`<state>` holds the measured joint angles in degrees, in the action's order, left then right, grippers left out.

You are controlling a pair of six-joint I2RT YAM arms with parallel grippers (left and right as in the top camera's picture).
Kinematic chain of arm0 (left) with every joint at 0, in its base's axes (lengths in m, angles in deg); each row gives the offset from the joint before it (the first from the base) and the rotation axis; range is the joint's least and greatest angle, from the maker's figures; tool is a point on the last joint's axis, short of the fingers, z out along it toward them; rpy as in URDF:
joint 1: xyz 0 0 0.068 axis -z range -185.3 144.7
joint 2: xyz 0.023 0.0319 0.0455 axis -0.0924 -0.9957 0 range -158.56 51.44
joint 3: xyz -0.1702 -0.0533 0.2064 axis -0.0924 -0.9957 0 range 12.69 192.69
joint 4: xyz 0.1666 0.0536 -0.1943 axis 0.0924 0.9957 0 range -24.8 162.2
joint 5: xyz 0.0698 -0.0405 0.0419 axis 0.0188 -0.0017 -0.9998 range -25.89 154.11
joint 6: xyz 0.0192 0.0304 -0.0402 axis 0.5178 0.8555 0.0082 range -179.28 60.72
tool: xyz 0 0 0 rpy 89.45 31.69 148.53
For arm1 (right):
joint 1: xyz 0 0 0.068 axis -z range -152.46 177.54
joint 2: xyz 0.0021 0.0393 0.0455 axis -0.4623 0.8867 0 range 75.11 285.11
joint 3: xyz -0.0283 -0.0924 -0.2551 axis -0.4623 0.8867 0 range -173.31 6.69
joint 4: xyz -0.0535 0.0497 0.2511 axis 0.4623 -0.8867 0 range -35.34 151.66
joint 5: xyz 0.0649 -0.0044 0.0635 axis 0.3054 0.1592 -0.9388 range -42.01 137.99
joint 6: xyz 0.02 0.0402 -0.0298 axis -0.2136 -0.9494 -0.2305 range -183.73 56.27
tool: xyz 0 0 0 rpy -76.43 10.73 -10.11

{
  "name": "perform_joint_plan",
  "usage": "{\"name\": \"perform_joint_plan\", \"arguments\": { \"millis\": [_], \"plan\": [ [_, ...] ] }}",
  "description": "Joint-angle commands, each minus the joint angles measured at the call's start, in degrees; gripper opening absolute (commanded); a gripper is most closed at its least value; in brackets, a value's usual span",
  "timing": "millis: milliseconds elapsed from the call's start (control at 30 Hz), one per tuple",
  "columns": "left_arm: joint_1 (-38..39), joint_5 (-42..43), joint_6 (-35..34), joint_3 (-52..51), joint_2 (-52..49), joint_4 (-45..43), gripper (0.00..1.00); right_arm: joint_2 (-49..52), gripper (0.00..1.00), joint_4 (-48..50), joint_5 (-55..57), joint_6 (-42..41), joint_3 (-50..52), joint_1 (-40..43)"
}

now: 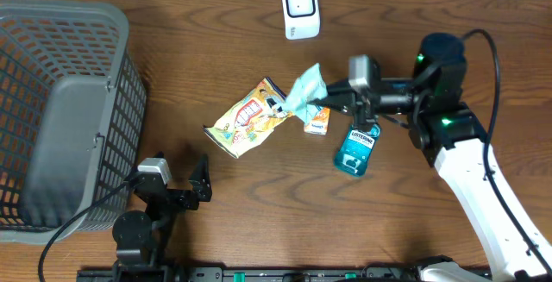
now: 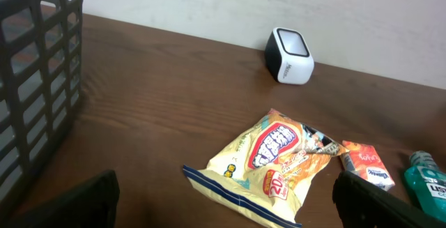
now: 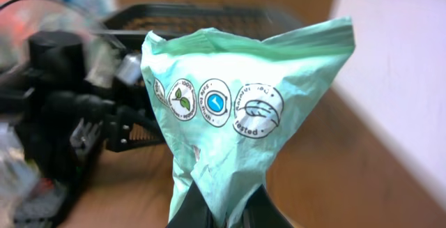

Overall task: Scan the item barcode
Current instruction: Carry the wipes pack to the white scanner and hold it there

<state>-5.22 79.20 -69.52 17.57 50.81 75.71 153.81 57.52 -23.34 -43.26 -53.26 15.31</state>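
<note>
Mint-green and crinkled, the packet sits just right of centre in the overhead view, lifted off the brown wooden tabletop and pinched at one end by the right end effector, whose jaws are closed tight on it. In the right wrist view the packet fills the middle of the frame, standing up from the dark fingers at the bottom edge, with a row of round printed icons facing the camera; no barcode shows on this side. The white scanner stands at the upper centre of the overhead frame, well apart from the packet. Just below the packet a small orange box lies on the tabletop, with a yellow snack bag beside it to the left and a teal mouthwash bottle lying to its lower right, under the right arm. A grey mesh basket takes up the left side of the frame. At the lower left the left end effector rests low near the basket, its jaws spread wide and holding nothing; its own camera looks across the tabletop at the snack bag, the orange box and the scanner.
</note>
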Motion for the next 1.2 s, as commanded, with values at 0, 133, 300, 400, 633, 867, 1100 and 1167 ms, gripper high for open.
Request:
{"name": "perform_joint_plan", "arguments": {
  "millis": [0,133,300,400,633,867,1100,1167],
  "plan": [
    [0.15,0.72,0.57,-1.18,0.39,1.03,0.98,1.01,0.01,-2.58,7.61,-10.99,-0.28,-0.2],
    [0.15,0.72,0.57,-1.18,0.39,1.03,0.98,1.09,0.02,-4.22,8.55,-13.55,-0.28,-0.2],
    [0.17,0.72,0.57,-1.18,0.39,1.03,0.98,1.31,0.01,-6.97,39.41,-35.85,-0.28,-1.62],
    [0.17,0.7,0.57,-1.18,0.39,1.03,0.98,3.3,0.01,-7.21,54.03,-46.47,-0.28,-4.02],
    [0.17,0.72,0.57,-1.18,0.39,1.03,0.98,14.05,0.01,6.6,54.31,-48.04,-0.44,-8.07],
    [0.17,0.72,0.57,-1.18,0.39,1.03,0.98,25.75,0.01,12.22,54.36,-51.76,-7.82,-8.02],
    [0.17,0.72,0.57,-1.18,0.39,1.03,0.98,35.54,0.01,9.7,56.72,-52.17,-21.33,-8.07],
    [0.15,0.7,0.57,-1.18,0.39,1.03,0.98,38.71,0.01,8.96,58.45,-53.09,-25.2,-8.07]
  ]
}}
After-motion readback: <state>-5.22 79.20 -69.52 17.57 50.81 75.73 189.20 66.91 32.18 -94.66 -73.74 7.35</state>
